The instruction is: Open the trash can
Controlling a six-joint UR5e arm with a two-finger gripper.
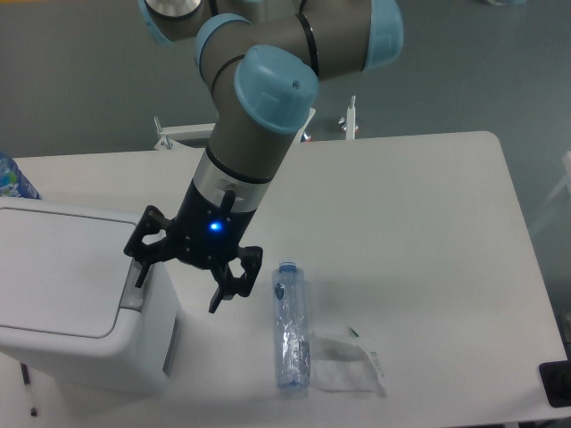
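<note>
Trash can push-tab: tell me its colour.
Grey, set against the white lid of the trash can; the push-tab shows in the fixed camera view.

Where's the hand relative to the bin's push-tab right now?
The open hand hangs at the trash can's right edge, one finger at the grey push-tab, the other toward the bottle.
</note>
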